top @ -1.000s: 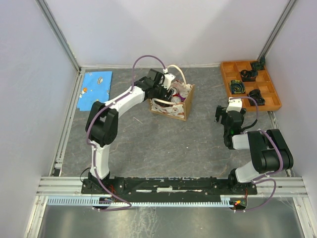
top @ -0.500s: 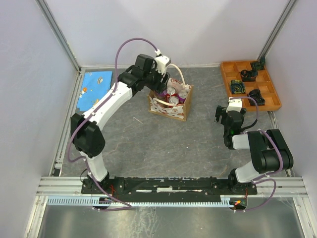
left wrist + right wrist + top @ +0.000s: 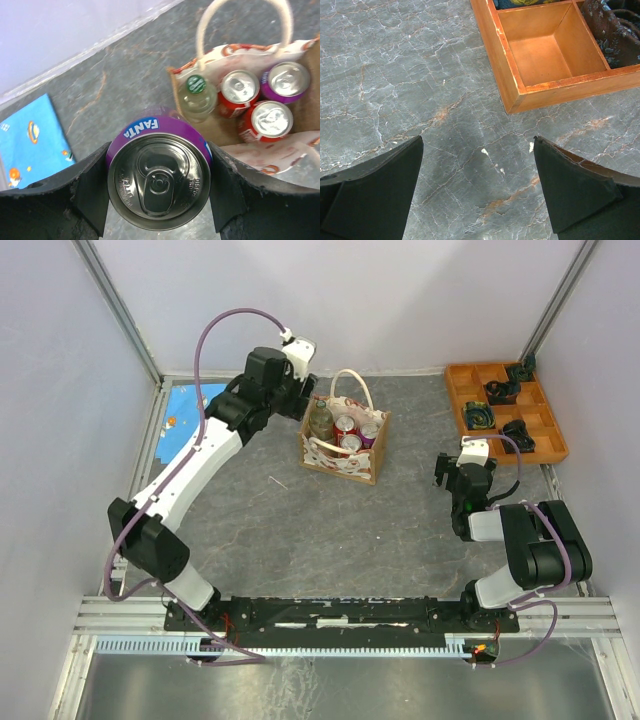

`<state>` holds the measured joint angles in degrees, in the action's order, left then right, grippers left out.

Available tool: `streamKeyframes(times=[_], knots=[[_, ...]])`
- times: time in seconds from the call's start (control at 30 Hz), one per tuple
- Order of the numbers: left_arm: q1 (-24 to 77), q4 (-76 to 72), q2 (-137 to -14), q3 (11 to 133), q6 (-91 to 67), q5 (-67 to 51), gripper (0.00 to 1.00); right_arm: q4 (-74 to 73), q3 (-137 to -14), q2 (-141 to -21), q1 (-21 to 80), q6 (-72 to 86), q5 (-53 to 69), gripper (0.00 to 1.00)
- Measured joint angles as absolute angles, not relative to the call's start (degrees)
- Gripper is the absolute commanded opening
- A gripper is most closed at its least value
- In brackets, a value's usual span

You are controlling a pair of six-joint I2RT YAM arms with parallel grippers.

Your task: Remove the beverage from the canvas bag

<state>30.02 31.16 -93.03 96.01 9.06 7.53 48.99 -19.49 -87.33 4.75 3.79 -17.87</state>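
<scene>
**Left fingers point(image 3: 90, 190) hold a Fanta can point(image 3: 159, 185) outside the canvas bag point(image 3: 340, 462)**

Top view: the left arm point(image 3: 200, 455) reaches to the back of the grey desk point(image 3: 330, 530), its wrist just left of the upright canvas bag. An orange compartment tray point(image 3: 505, 410) sits at the back right, and the right arm point(image 3: 530, 550) is folded near it.

Left wrist view: the left fingers clamp the purple Fanta can on both sides, beside the bag's rim. A green-capped bottle point(image 3: 196, 95), two red cans point(image 3: 240, 90) and another purple can point(image 3: 287, 80) stand in the bag.

Right wrist view: the right fingers point(image 3: 370, 185) stand wide apart, holding nothing, above the desk beside the tray's corner.
</scene>
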Motion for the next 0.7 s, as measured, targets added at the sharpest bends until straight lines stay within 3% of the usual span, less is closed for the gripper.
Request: streamKeyframes(times=[0.43,0.7], knots=[[16.36,27.09,-88.38,77.76,2.37,10.55,0.03,48.99,-19.49,-87.33,4.75,3.77,-17.87,0.99],[17.41,22.48,-88.38,67.42,-2.37,6.26,0.03,48.99,-19.49,-87.33,4.75,3.77,-17.85,0.99]])
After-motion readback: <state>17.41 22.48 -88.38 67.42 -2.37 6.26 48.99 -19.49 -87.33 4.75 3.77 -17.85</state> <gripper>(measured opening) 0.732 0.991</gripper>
